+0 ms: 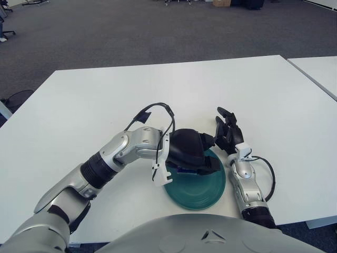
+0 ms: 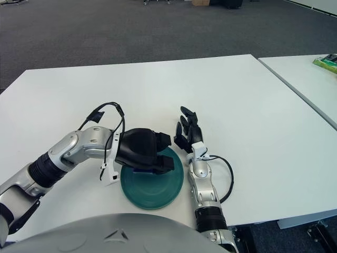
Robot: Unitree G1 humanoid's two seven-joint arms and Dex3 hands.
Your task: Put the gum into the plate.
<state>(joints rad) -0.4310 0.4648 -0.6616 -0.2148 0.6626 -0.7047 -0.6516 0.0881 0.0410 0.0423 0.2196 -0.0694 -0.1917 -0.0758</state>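
A dark green plate [image 1: 202, 192] sits on the white table [image 1: 158, 89] near its front edge. My left hand [image 1: 202, 161] hangs over the plate's far half, fingers curled downward. A small blue piece, the gum [image 1: 182, 171], shows under the palm, just above the plate. Most of it is hidden by the fingers. My right hand [image 1: 227, 132] shows just right of the plate on the table, fingers spread and holding nothing.
A second white table [image 1: 321, 71] stands to the right across a narrow gap, with a green object [image 2: 327, 62] on its far part. The table's front edge runs just below the plate. Grey carpet lies beyond.
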